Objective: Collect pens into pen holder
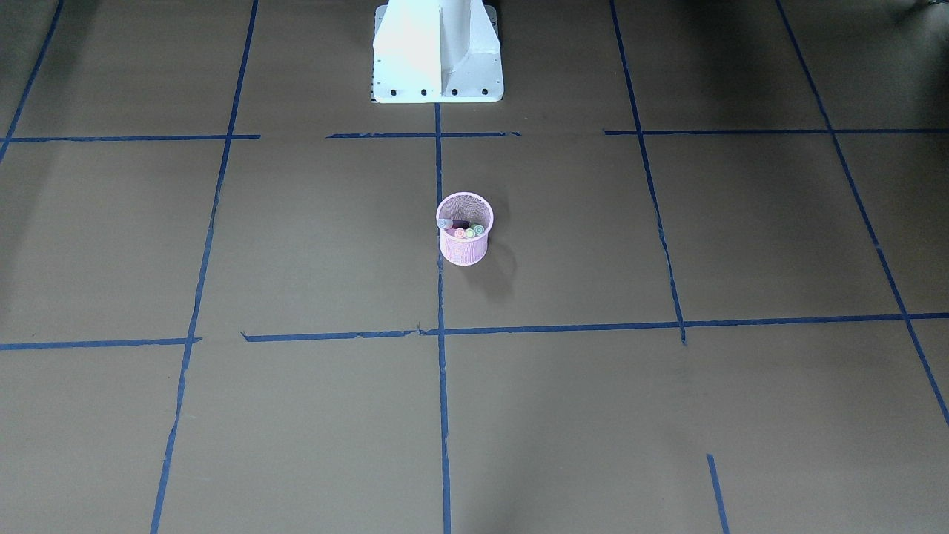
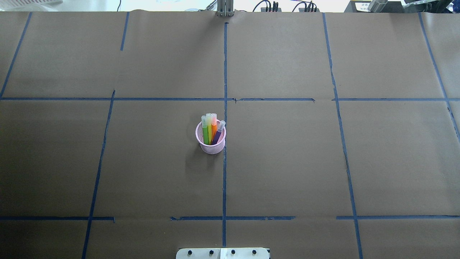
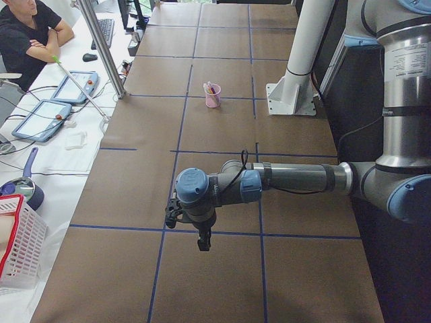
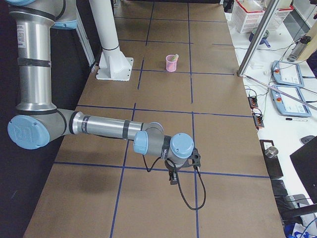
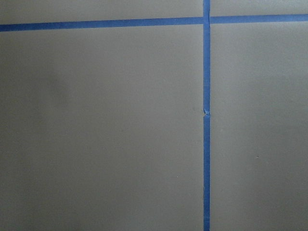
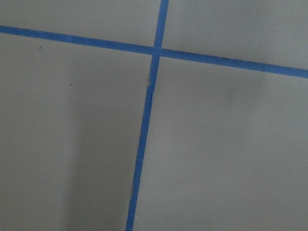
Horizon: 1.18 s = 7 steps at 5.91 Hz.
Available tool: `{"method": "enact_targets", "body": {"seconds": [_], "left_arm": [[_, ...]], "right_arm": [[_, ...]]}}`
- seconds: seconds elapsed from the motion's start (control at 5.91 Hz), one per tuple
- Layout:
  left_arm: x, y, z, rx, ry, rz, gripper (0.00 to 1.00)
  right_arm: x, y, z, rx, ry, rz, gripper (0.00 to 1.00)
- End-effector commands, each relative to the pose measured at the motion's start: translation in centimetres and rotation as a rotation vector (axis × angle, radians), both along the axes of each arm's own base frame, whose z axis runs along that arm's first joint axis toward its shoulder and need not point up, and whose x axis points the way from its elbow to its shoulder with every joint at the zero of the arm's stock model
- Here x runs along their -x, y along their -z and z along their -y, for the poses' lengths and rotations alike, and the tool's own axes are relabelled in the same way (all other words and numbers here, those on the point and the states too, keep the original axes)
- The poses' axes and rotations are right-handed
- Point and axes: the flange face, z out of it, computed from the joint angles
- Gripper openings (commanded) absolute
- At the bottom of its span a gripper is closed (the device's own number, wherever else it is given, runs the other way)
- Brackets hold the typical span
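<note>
Looks done, all four pens point(image 2: 210, 130) stand in the pink pen holder point(image 2: 212, 147). The left gripper point(image 3: 203, 243) and right gripper point(image 4: 173, 179) hang far off, both open. Probably nothing left but stopping.

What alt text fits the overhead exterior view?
A pink mesh pen holder stands near the middle of a brown table, just left of the central blue tape line, holding four pens with caps up: green, yellowish, orange and purple. A white base plate shows at the bottom edge.

The pens point(image 2: 210, 130) stand in the pen holder point(image 2: 212, 148), which sits mid-table point(image 2: 287, 162), just left of the centre tape line point(image 2: 224, 180).
</note>
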Motion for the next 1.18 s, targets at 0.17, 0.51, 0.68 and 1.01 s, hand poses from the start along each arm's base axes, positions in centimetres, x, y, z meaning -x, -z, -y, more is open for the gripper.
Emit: {"method": "enact_targets", "body": {"seconds": [0.17, 0.51, 0.68, 1.01], "left_arm": [[0.0, 0.2, 0.2, -0.003, 0.000, 0.000, 1.00], [0.0, 0.4, 0.4, -0.016, -0.004, 0.001, 1.00], [0.0, 0.3, 0.3, -0.041, -0.003, 0.002, 1.00], [0.0, -0.3, 0.3, -0.037, -0.006, 0.002, 1.00]], "right_arm": [[0.2, 3.8, 0.5, 0.053, 0.005, -0.012, 1.00], [0.3, 4.0, -1.0, 0.041, 0.011, -0.013, 1.00], [0.3, 4.4, -2.5, 0.042, 0.002, -0.013, 1.00], [0.2, 4.8, -2.5, 0.034, -0.025, -0.040, 1.00]]}}
